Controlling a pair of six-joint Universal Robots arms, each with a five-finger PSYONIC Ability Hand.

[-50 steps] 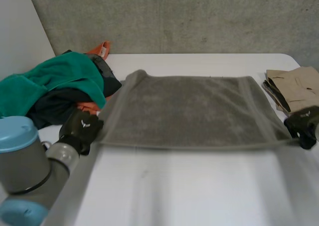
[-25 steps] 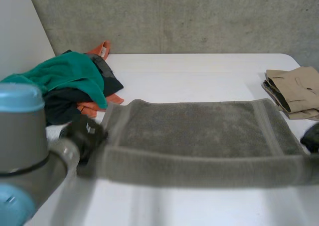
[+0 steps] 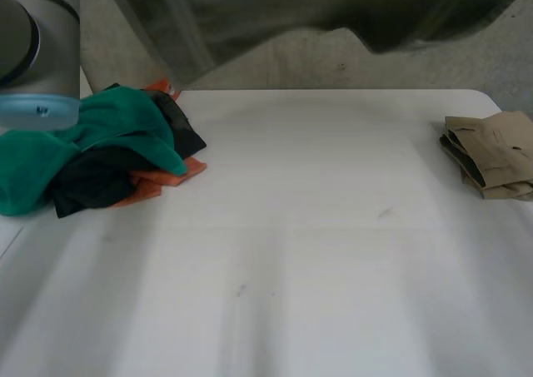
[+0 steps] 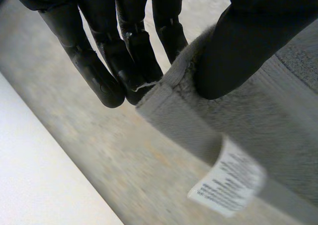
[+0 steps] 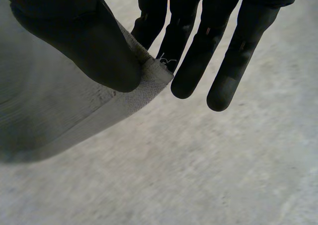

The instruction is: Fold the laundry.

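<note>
A grey towel (image 3: 333,11) hangs in the air high above the white table (image 3: 316,252), its lower edge showing in the head view. In the left wrist view my left hand (image 4: 233,46) pinches one corner of the grey towel (image 4: 263,130) between thumb and fingers; a white care label (image 4: 226,183) hangs from that corner. My right hand (image 5: 94,46) pinches another corner of the towel (image 5: 59,115) between its thumb and fingers, as the right wrist view shows. My left arm's grey and blue joint (image 3: 37,52) is raised at the left.
A heap of green, black and orange clothes (image 3: 100,152) lies at the table's back left. A folded tan garment (image 3: 491,156) sits at the right edge. A concrete wall (image 3: 275,65) rises behind the table.
Both hands have lifted the towel off the table, from lying flat to hanging high above it. The left arm has risen with it.
</note>
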